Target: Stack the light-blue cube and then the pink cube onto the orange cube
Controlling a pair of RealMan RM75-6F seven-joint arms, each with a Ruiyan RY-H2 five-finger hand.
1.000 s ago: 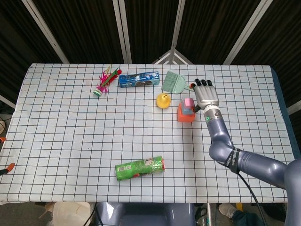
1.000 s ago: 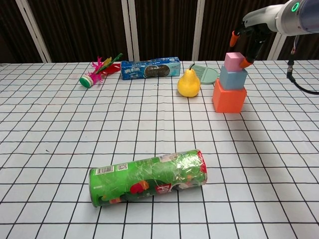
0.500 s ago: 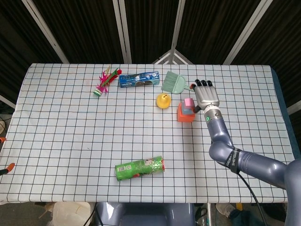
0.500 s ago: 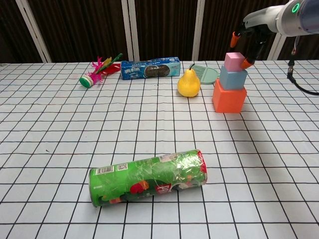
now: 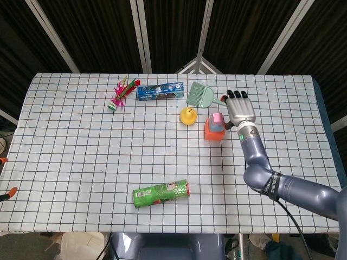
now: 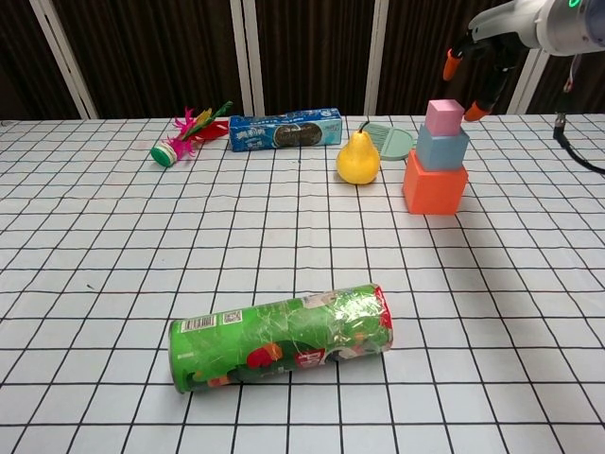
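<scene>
Right hand [image 5: 240,110] [image 6: 484,59] open, fingers apart and holding nothing, raised just to the right of the cube stack and above its top, not touching it. Fingertips [image 6: 452,69] orange, pointing down toward the table in the chest view. Left hand not visible in the chest view, only its fingertips showing at the left edge of the head view.

Just left of the hand, the stack: orange cube [image 5: 213,131] [image 6: 434,182] at the bottom on the checked tablecloth [image 5: 81,141], light-blue cube [image 6: 441,147] on it, pink cube [image 5: 218,118] [image 6: 443,116] on top. Long axis of the stack upright, each cube smaller than the one below, sides roughly parallel; pink cube sitting flat, slightly toward the right side of the blue one.

Left of the stack and close to it, a yellow pear [image 5: 187,116] [image 6: 357,157], upright, stem up. Behind the stack to the left, a green hand brush [image 5: 199,95]. Further left of the stack, a blue biscuit pack [image 5: 159,91] [image 6: 286,130] lying lengthwise, then a shuttlecock with pink and green feathers [image 5: 119,95] [image 6: 185,134]. Well in front of the stack, to the left, a green chip can [image 5: 161,193] [image 6: 281,336] lying on its side, long axis left to right.
</scene>
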